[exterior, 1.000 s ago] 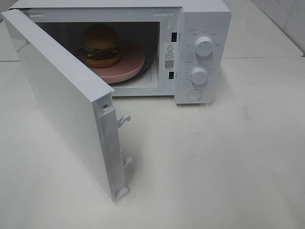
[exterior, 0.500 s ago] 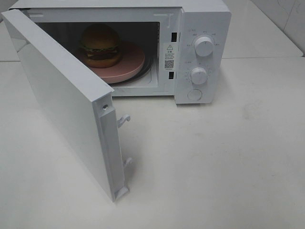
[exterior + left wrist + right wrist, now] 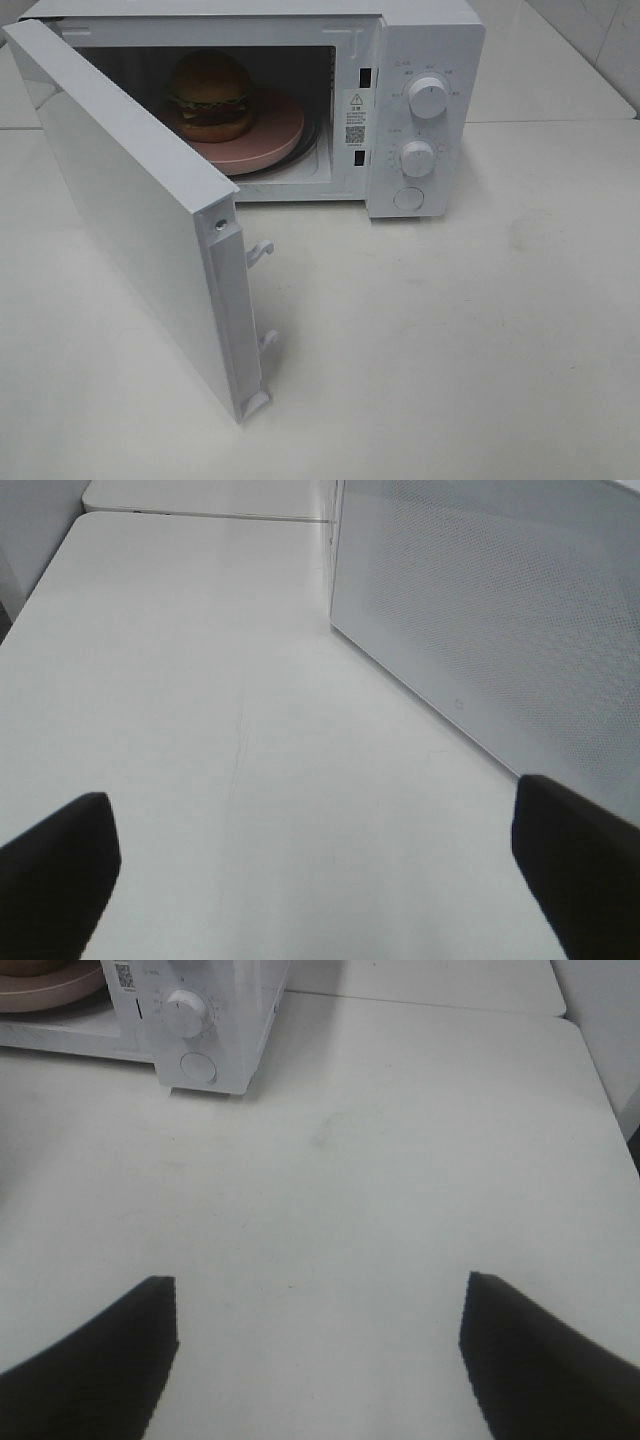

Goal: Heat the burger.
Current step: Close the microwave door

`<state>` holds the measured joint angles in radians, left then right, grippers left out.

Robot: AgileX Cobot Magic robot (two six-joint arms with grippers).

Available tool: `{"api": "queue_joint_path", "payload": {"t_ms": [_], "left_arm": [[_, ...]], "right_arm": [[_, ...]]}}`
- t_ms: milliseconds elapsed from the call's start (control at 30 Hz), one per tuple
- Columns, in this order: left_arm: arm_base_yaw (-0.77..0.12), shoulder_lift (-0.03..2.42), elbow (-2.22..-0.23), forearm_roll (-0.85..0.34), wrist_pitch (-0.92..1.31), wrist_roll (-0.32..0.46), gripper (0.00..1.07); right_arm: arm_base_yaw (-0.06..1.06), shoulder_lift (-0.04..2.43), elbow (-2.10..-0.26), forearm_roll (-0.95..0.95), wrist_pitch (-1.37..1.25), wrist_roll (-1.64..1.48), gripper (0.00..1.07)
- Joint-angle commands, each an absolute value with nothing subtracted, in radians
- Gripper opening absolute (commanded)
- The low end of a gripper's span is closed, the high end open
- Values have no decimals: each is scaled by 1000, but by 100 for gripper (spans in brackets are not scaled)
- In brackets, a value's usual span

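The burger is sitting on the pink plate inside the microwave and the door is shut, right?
Not quite. The microwave door is swung wide open, not shut; the exterior high view shows it. The rest is right: the burger sits on the pink plate inside the microwave.

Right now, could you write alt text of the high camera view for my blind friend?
A white microwave stands on a white table with its door swung wide open toward the camera. Inside, a burger sits on a round pink plate. The front panel carries an upper knob, a lower knob and a round button; no robot arm shows.
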<state>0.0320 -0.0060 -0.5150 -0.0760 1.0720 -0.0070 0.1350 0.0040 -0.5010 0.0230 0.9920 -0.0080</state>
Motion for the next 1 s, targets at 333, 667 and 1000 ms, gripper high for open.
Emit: {"api": "queue_joint_path", "payload": {"t_ms": [333, 667, 1000], "left_arm": [[35, -10, -516, -80, 1072, -8, 100], [35, -10, -516, -80, 1072, -8, 100], [35, -10, -516, -80, 1072, -8, 100]], "right_arm": [[128, -36, -498, 17, 994, 0, 76], [128, -36, -498, 17, 994, 0, 76], [128, -36, -498, 17, 994, 0, 76]]}}
